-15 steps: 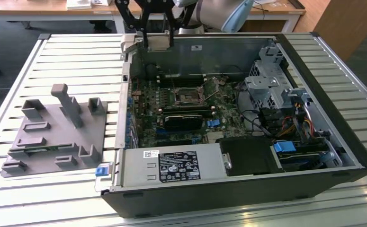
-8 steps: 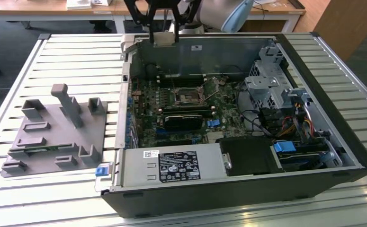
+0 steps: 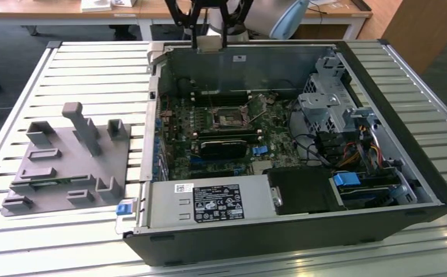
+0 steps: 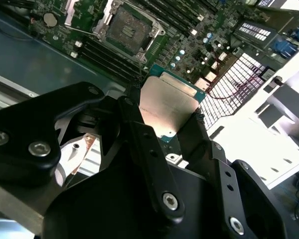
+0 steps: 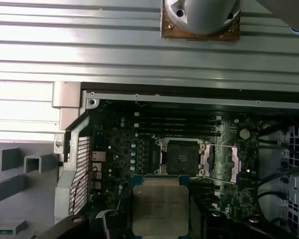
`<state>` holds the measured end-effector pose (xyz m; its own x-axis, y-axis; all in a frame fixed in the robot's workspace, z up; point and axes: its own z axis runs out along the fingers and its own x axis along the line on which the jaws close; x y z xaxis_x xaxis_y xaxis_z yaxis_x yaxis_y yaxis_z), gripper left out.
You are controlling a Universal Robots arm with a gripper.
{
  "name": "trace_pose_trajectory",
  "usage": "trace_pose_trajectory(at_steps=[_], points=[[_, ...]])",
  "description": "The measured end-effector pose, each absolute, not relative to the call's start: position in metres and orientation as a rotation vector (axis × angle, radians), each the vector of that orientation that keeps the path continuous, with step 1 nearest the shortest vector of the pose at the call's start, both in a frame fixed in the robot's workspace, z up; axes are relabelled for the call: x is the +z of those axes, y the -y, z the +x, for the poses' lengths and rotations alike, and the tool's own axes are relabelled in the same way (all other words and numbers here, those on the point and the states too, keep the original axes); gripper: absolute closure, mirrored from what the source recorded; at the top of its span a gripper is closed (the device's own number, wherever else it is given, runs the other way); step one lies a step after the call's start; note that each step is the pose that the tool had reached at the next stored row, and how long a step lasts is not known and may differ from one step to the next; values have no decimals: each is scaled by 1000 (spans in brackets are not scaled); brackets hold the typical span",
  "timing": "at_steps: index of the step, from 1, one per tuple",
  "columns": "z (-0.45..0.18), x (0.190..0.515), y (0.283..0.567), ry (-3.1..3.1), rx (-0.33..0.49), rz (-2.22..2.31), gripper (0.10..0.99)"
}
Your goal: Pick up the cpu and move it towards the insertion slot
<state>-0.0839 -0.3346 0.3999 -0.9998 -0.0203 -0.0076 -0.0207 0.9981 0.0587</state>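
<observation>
Clamped in the end effector, black jointed fingers closed on two opposite edges of the cpu: a thin flat square with a smooth silvery lid and a narrow teal rim, tilted, held in the air above the motherboard and still well away from the insertion slot. Seen likewise in the first wrist view, chip held far above the slot, not touching it. Slot square, bright metal frame around a dark pinned centre, load plate swung open beside it, thin wire lever crossing between. Around the slot, long dark memory slots, small round capacitors, a coin battery. All inside an open computer case with dark walls, a labelled power supply, a metal drive cage and bundled cables. Case lying on a ribbed metal surface; to the exterior view's left of the case, a grey plastic tray with upright posts. Arm reaching down over the case's far wall.
</observation>
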Motion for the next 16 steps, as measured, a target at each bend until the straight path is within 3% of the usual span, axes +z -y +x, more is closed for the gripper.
trace_pose_trajectory(at_steps=[16], points=[[-44, 400, 321, -3131, 92, -32, 545]])
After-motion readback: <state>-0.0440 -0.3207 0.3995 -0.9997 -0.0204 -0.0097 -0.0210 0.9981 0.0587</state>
